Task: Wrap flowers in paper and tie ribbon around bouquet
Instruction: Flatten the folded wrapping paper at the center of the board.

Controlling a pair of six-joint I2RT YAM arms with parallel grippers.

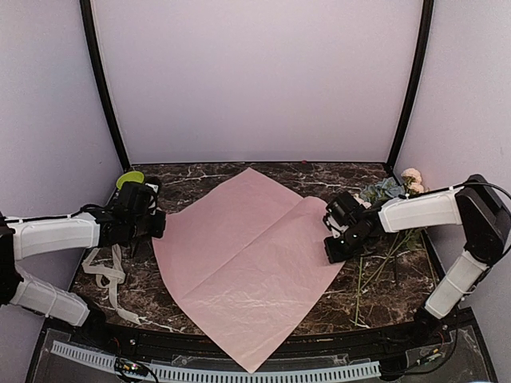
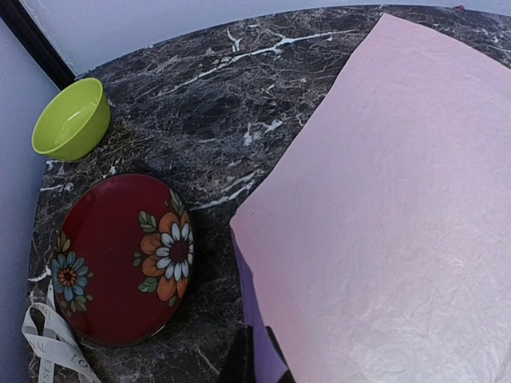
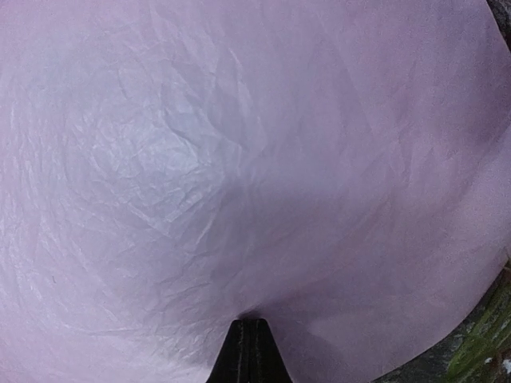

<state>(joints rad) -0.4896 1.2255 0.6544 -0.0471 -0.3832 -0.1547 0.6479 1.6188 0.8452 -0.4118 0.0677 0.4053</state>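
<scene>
Both grippers are pinching opposite corners of the paper (image 1: pixel 247 263), flattening it for the flowers
The left gripper (image 1: pixel 157 225) and right gripper (image 1: pixel 334 249) are each clamping shut on a side corner, seemingly tensioning the sheet so it is lying pink face up across the table (image 1: pixel 200 179); the flowers (image 1: pixel 393 191) are waiting at the table's right edge, the ribbon (image 1: pixel 104 275) at its left, both within reach for later

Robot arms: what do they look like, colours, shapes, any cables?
The left arm and right arm have smooth white tubular shells with black joints. A thin black cable runs along each. The left gripper and right gripper are black and boxy, ending in narrow black fingers.
</scene>
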